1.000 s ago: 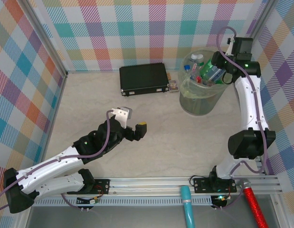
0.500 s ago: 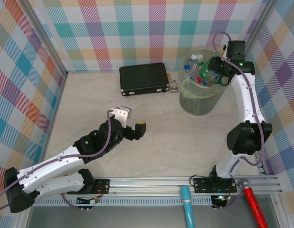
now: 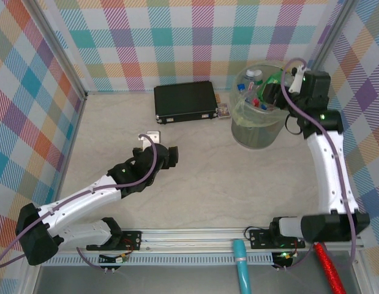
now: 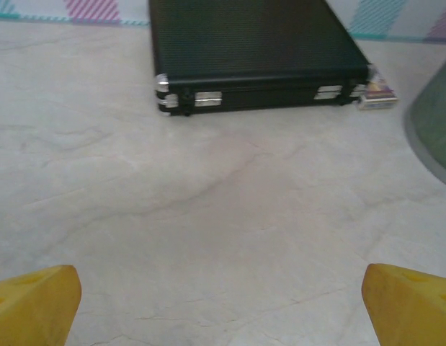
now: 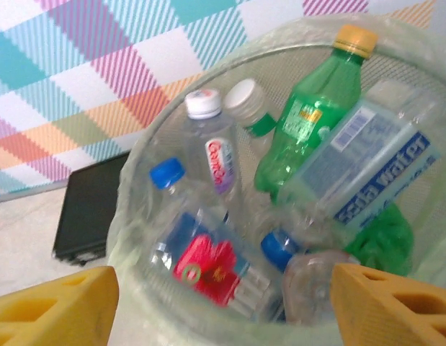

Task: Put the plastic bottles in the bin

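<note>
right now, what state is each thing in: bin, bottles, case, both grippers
bin, upright, bag-lined, holding bottles
plastic bottles, piled inside the bin, the visible ones capped
black case, shut, lying flat
left gripper, open, empty, well above the table
right gripper, open, empty, above the bin

Heaped inside round translucent pale-green bin [image 3: 256,133], far right on table [image 3: 226,184]: small clear and green plastic bottles [image 5: 309,137]. Left of bin, near: flat black rectangular case [image 3: 185,101].
</note>
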You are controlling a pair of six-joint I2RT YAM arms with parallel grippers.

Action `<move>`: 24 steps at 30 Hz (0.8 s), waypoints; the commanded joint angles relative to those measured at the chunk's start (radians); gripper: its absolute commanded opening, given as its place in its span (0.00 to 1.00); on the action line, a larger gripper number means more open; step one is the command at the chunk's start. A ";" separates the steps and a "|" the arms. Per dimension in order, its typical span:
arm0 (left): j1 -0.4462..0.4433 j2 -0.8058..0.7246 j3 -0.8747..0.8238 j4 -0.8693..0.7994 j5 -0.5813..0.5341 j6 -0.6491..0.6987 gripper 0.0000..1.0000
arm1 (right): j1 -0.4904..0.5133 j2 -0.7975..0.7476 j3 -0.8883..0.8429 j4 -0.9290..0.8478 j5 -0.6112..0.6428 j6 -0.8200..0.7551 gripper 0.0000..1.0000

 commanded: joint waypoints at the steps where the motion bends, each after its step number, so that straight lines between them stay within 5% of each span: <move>1: 0.022 -0.007 0.033 -0.049 -0.095 -0.048 1.00 | 0.000 -0.105 -0.142 0.097 -0.076 0.023 0.80; 2: 0.028 -0.011 0.030 -0.048 -0.096 -0.049 1.00 | 0.000 -0.148 -0.193 0.114 -0.080 0.026 1.00; 12: 0.091 -0.072 -0.022 -0.040 -0.160 -0.027 0.99 | 0.000 -0.490 -0.585 0.193 -0.061 0.009 0.99; 24: 0.234 -0.148 -0.169 0.142 -0.108 0.159 0.99 | 0.007 -0.635 -1.156 0.644 0.229 0.000 0.99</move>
